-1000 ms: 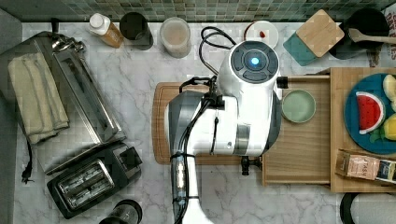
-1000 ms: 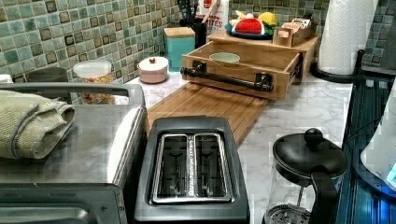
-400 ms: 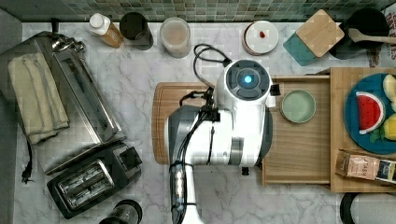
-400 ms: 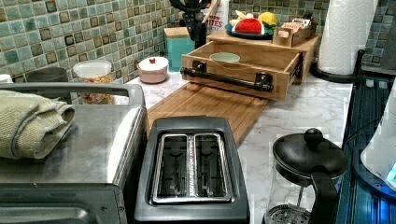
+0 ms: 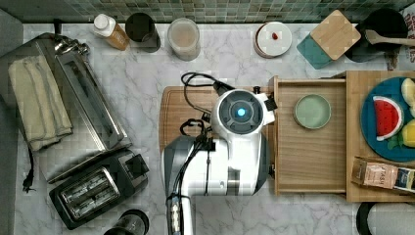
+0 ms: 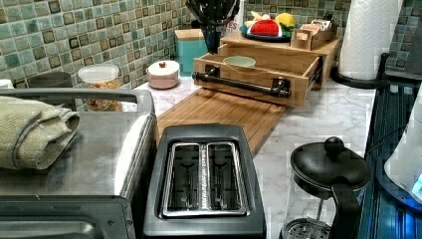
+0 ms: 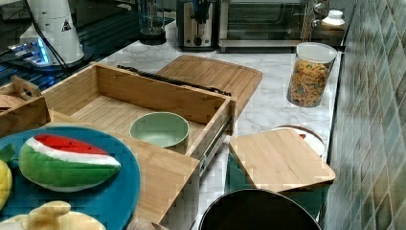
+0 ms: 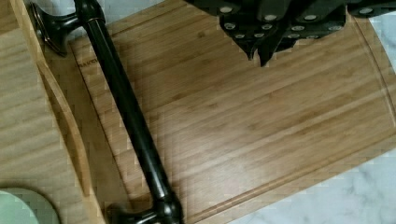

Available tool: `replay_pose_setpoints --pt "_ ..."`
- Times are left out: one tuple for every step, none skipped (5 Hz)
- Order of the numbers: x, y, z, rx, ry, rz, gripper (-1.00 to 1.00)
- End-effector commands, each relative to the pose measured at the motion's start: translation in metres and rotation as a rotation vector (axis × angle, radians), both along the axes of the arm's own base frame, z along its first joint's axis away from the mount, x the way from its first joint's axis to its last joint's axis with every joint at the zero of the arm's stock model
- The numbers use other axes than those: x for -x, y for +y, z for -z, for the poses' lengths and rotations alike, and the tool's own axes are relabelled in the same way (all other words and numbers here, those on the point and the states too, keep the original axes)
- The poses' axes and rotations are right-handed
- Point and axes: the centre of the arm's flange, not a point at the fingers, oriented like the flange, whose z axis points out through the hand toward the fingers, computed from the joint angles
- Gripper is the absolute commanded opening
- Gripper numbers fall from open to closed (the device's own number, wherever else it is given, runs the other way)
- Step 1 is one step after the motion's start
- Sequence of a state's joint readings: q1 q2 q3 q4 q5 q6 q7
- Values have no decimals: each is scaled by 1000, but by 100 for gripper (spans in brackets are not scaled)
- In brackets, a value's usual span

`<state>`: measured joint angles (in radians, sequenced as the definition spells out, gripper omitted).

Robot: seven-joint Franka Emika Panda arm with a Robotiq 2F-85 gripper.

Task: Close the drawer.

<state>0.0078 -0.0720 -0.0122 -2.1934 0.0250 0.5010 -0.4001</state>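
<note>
White-grey marble counter (image 5: 147, 78) against a green mosaic tile wall (image 6: 74, 35). The drawer (image 5: 313, 156) stands pulled out of its wooden box, over the edge of a grooved cutting board (image 8: 243, 116), black bar handle (image 8: 128, 116) across its front. Inside, 1 pale green bowl (image 5: 312, 111) sits on bare slatted wood. On the box top a blue plate (image 7: 100, 191) carries a watermelon slice (image 7: 67, 163). A glass jar (image 7: 311, 74) holds pasta. The arm (image 5: 230, 152) hangs over the board; the gripper (image 8: 261, 49) sits above it, beside the handle, fingertips drawn together, holding nothing
</note>
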Motion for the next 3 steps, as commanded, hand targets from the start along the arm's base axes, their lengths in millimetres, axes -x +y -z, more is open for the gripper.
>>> replay_pose_setpoints --pt "8 71 30 143 -41 -307 -100" --pt "13 74 53 179 -75 -367 -100" --pt "8 70 78 189 -49 -382 -100"
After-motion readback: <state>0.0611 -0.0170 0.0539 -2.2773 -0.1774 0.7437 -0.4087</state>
